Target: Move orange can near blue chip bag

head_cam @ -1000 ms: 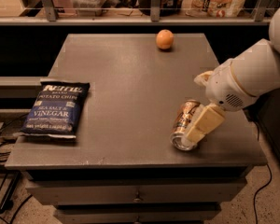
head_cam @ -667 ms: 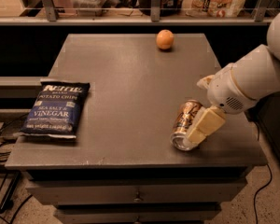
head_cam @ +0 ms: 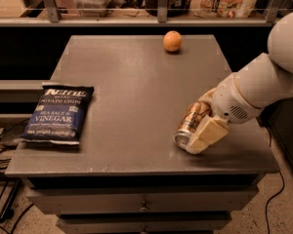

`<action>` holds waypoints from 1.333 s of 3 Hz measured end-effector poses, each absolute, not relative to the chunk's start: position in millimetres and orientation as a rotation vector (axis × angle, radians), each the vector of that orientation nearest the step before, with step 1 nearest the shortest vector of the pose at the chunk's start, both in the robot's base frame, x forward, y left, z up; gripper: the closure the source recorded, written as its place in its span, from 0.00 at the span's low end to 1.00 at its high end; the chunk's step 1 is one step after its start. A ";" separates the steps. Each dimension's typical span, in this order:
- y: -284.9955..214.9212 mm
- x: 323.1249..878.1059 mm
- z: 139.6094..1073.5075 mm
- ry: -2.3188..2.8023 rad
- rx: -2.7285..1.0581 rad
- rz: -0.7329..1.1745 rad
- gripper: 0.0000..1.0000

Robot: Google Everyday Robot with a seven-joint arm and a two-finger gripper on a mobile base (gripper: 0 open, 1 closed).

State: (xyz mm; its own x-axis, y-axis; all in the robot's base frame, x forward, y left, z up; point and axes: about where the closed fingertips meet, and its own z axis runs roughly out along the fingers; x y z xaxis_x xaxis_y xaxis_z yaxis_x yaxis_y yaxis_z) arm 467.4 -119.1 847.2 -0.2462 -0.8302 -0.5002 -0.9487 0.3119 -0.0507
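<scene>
Camera view: The robot's gripper [head_cam: 190, 135] sits low over the near right part of the grey table [head_cam: 136, 82], closing around the orange can [head_cam: 193, 118]. One cream finger [head_cam: 207, 134] is along the can's side, and the other is mostly hidden behind it. The can is tipped over in the claw, with its silver top pointing toward the table's front edge. The blue chip bag [head_cam: 58, 113] lies flat, well apart from the claw across the tabletop, at the opposite side edge. A round orange fruit [head_cam: 172, 41] rests beyond the claw, near the far edge and out of the way.

The step in hand looks like the grasp. Done well, the claw would get a firm squeeze on the slim, smooth can, which could slip or roll if let go on its side. It would lift just clear of the surface, travel straight across the open tabletop, and set the can down just beside the bag rather than on it.

The bag reads "Kettle" brand, "Potato Chips" and "Sea Salt & Vinegar" in white. The can's dark markings cannot be read.
</scene>
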 end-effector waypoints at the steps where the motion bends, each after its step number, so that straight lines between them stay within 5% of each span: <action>1: -119.4 468.1 854.8 2.160 -1.568 0.344 0.49; 3: -113.8 490.5 936.1 2.022 -1.594 0.191 0.95; 4: -112.8 495.0 951.5 1.994 -1.585 0.173 1.00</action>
State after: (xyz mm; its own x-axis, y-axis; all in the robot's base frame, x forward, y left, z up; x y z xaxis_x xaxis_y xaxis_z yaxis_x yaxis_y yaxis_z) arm 495.0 -112.8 951.5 -0.1261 -0.8505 -0.5106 -0.9257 0.2859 -0.2476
